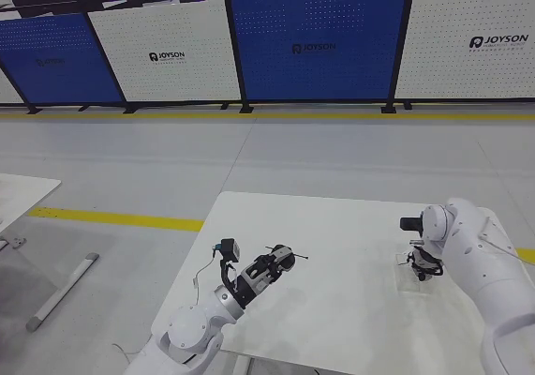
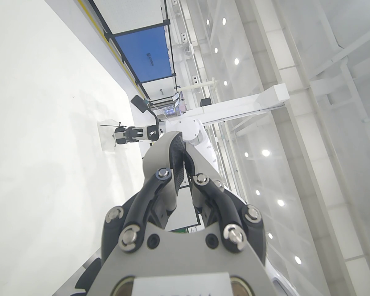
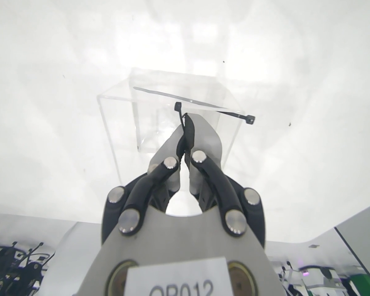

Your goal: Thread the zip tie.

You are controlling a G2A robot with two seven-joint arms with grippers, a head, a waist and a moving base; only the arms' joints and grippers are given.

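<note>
While the right gripper (image 3: 186, 124) hangs over the clear stand (image 3: 111, 115), its jaws are squeezed tight on a black zip tie (image 3: 180, 112). The square head of that tie pokes out just past the fingertips, close to the stand's top edge. A second zip tie (image 3: 191, 101) lies flat across the top of the stand, and its head sticks out over one edge. The two ties are very near, but I cannot tell if they touch.

Seen from the top view, the stand sits in the right middle of the frame, on the right part of the white table (image 1: 342, 225). The right gripper is just above it. The left gripper (image 1: 281, 260) is in the lower middle of the frame, over the table's left part, and its arm crosses the table's near edge. Its jaws are pressed together. A thin black line (image 1: 297, 254) shows by its tips, too small to tell what it is. Between the two grippers there is a wide bare stretch of table, and more bare table runs up to the far edge
</note>
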